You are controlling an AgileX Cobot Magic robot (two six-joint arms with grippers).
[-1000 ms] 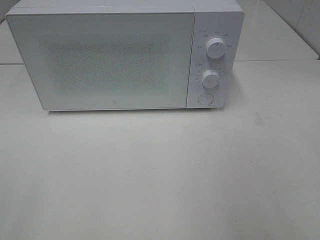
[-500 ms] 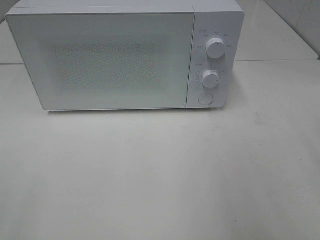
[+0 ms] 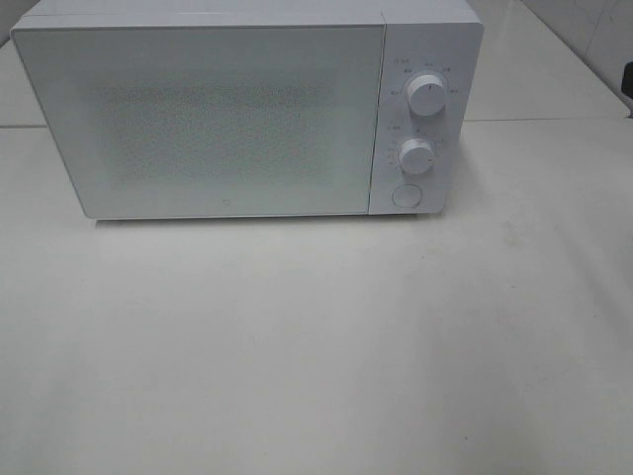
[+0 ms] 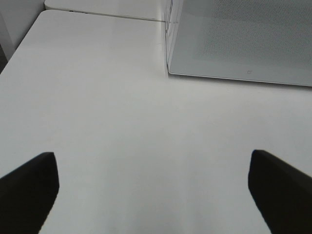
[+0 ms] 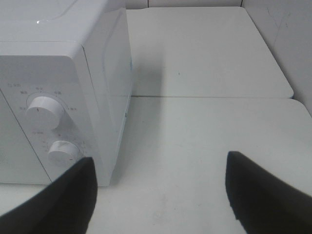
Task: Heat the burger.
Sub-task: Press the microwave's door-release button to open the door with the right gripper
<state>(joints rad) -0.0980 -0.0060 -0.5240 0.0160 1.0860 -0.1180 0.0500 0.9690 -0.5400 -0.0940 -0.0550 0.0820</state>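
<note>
On table [image 3: 316,346], rear: white microwave [image 3: 247,114], door [image 3: 198,148] shut, 2 knobs [image 3: 426,95] + button [image 3: 406,195] on its right panel.
Burger: not in view anywhere; maybe behind door, can't tell.
L gripper [image 4: 153,195]: spread wide, empty, over bare table.
R gripper [image 5: 161,195]: spread, empty, near knob side.
Handling (guess): prob. light, soft, layers slip; pinch bun sides gently, low.

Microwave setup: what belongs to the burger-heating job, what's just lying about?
Job: microwave, door shut; upper knob; lower knob; left gripper and right gripper, both open, empty. No burger in view.
Lying about: nothing loose visible, only the table.
</note>
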